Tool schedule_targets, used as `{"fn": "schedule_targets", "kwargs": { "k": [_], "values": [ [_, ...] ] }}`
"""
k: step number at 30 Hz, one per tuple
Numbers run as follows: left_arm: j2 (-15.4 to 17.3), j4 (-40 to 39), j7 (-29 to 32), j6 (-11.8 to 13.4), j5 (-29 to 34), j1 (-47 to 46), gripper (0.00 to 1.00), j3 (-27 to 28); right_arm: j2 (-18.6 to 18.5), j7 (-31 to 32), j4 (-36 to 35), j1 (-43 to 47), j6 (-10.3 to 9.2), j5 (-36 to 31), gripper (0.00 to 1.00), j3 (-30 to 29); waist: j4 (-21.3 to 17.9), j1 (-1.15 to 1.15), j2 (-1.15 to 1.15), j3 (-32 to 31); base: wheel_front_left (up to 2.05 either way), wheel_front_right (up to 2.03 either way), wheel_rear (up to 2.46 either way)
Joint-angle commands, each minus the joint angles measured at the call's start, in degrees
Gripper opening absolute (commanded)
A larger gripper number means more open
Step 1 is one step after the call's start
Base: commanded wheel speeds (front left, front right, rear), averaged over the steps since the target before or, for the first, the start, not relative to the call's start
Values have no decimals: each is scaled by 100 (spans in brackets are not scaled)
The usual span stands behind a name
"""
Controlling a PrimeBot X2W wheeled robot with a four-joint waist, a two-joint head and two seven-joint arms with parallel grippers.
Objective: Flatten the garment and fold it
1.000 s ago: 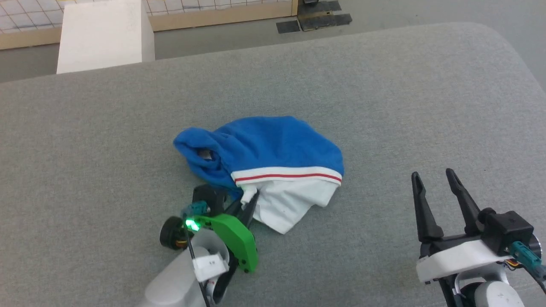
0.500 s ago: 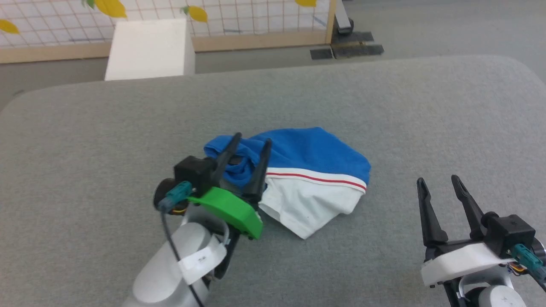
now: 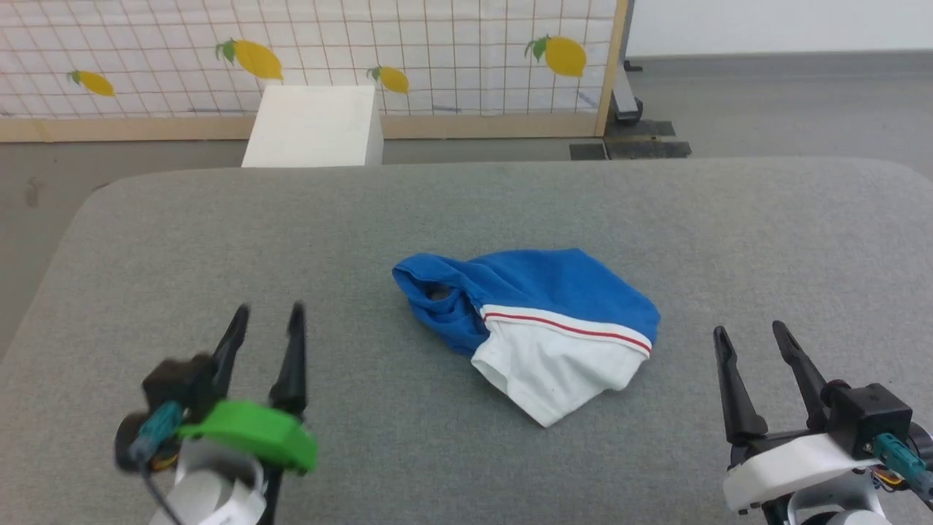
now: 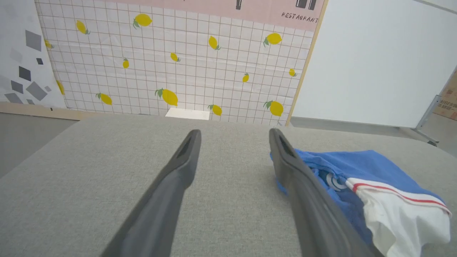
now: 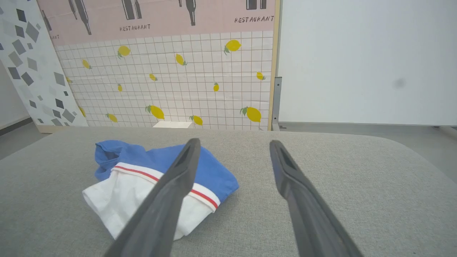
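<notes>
While both grippers stand clear of the cloth, table (image 3: 729, 240): one, grey fabric top with rounded far corners.
Backdrop panel (image 3: 437, 65): one, white grid in a wooden frame, standing on the floor beyond the table.
White box (image 3: 313, 138): one, on the floor against the panel.
Garment (image 3: 554, 292): one, in a crumpled heap near the table's middle; blue part on the far side, white sleeve towards the robot, one red stripe between white bands; it lies between the two grippers and touches neither.
Left gripper (image 3: 268, 310): one, raised over the table's near left, both fingers spread apart, holding nothing.
Right gripper (image 3: 751, 332): one, near right, fingers likewise parted and empty.
Lemons (image 3: 561, 55): four printed on the panel, head view.
</notes>
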Motion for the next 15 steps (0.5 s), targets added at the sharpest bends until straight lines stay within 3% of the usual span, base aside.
{"fn": "schedule_targets", "kwargs": {
  "k": [1, 15],
  "values": [
    [69, -45, -25, 42, 13, 192, 100, 59, 3, 24, -47, 94, -10, -45, 100, 19, 34, 0, 69, -50, 0, 0, 0],
    [183, -245, -26, 127, -59, 743, 100, 116, 3, 155, -249, 344, -10, 4, 100, 144, 38, 0, 69, -98, 0, 0, 0]
  ]
}}
